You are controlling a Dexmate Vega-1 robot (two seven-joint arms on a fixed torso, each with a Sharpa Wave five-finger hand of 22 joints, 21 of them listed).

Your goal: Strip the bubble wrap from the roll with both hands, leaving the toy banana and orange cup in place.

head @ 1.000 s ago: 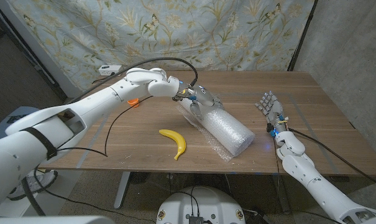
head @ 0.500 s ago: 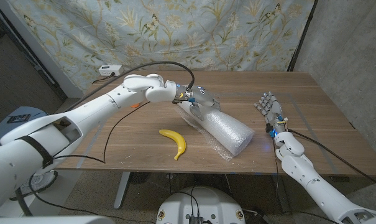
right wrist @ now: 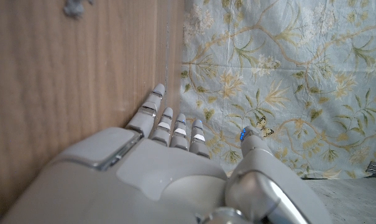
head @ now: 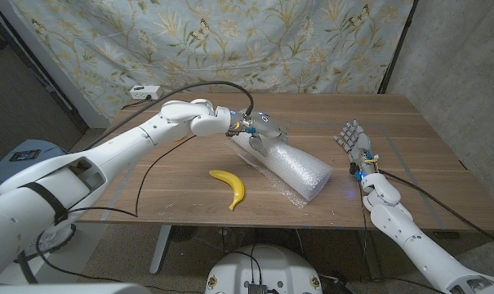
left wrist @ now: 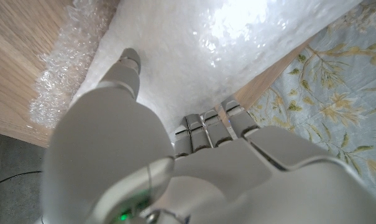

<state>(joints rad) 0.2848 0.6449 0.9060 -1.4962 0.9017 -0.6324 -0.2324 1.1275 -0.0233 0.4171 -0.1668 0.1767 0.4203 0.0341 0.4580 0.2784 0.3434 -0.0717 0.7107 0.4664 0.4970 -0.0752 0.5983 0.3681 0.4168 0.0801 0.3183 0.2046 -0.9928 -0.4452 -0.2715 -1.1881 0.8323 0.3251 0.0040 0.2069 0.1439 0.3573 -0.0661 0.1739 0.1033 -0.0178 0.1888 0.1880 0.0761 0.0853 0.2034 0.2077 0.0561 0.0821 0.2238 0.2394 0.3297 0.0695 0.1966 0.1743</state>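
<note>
Yellow plastic marks the leftmost of the task's things — the toy banana (head: 231, 187) lies on the wooden table (head: 410, 122) at about seven o'clock from the roll, near it but apart, nothing touching it. That suits the task, which wants it undisturbed. I cannot make out the orange cup; the left arm likely hides it.

Next along, the left hand (head: 258, 131) grips the far end of the bubble wrap roll (head: 289, 165), thumb on one side and fingers curled round the other in the left wrist view. The roll lies flat, its near end pointing toward five o'clock, down at the table's front edge. A loose flap of wrap (head: 288, 197) trails on the wood beside that near end — probably the start of the unwinding, and the grip seems meant to steady the roll.

Farthest right, at three o'clock from the roll and well apart, the right hand (head: 354, 140) stands with fingers spread upward, holding nothing. My judgement: it waits to catch the loose flap while the left anchors the roll.
</note>
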